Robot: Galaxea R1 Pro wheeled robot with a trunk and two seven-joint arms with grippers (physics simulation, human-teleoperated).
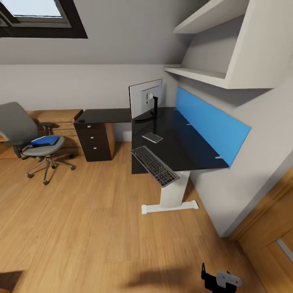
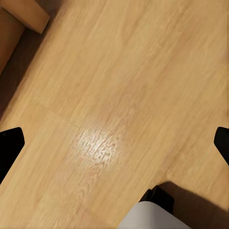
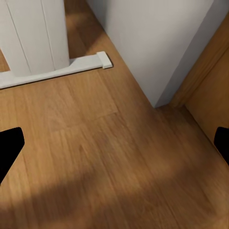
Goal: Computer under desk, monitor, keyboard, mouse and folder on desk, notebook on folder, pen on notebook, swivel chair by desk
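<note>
Currently the desk (image 1: 179,140), a glossy black surface on a white leg (image 3: 33,36), stands against the wall with the blue panel (image 1: 211,122). The monitor (image 1: 145,97) stands on the surface at its far corner. The notebook (image 1: 152,137) lies flat on the surface in front of the monitor, apart from it. The keyboard (image 1: 155,165) lies near the desk's front edge, its near end hanging over the edge. The dark drawer unit (image 1: 95,140) sits under the desk's far wing. The swivel chair (image 1: 34,140) stands on the wood floor (image 1: 89,228) well apart from the desk, beyond the drawer unit. The folder (image 1: 44,141) lies on the chair seat.

Left pincer (image 2: 114,143): fingers (image 2: 9,143) spread wide apart, nothing between them, hanging over bare floor, well away from the desk. Right pincer (image 3: 114,143): fingers (image 3: 9,145) also spread apart and empty, over the floor near the desk's white foot and the wall corner. In the head view a black-and-grey arm part (image 1: 221,278) shows low, in front of the desk, well apart from the keyboard.

Wall shelves (image 1: 203,73) hang above the desk.
</note>
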